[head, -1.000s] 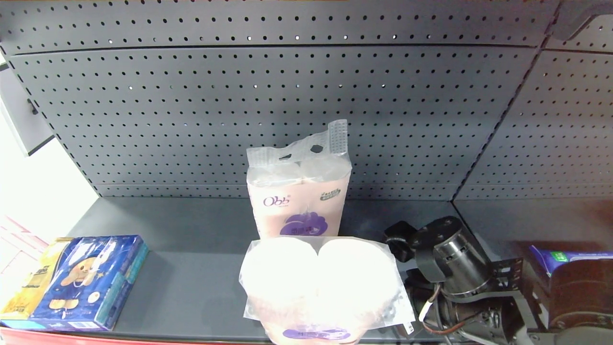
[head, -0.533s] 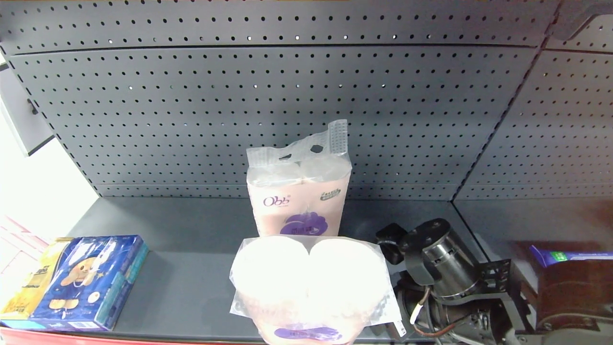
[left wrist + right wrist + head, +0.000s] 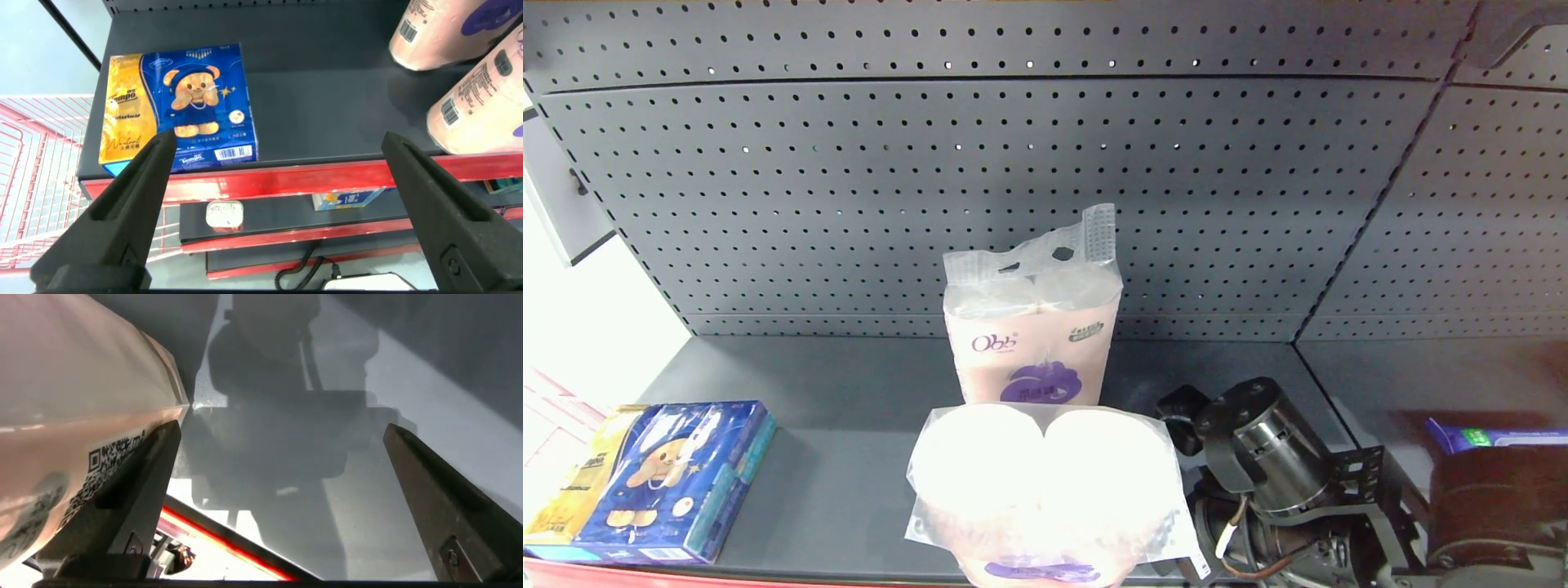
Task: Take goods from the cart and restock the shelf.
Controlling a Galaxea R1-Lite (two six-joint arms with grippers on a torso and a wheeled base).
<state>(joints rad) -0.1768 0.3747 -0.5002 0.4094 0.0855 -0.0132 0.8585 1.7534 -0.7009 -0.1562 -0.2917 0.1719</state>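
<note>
Two pink packs of toilet rolls stand on the grey shelf (image 3: 849, 425). One pack (image 3: 1031, 327) is upright near the pegboard. The other pack (image 3: 1045, 482) sits at the shelf's front edge. My right arm's wrist (image 3: 1258, 441) is just to the right of that front pack. My right gripper (image 3: 282, 433) is open, with bare shelf between its fingers and the front pack (image 3: 73, 416) against the outside of one finger. My left gripper (image 3: 274, 143) hangs open before the shelf's red front edge (image 3: 286, 175), with nothing in it.
A blue tissue box with a bear (image 3: 678, 478) lies at the shelf's front left, also seen as the blue box (image 3: 192, 98). The red wire cart (image 3: 33, 188) is below, to the left. A blue package (image 3: 1486, 437) lies at the right. The pegboard wall (image 3: 1013, 180) closes the back.
My right arm has moved left along the shelf, and the front pack has shifted left with it. The back pack and the blue box have stayed put.
</note>
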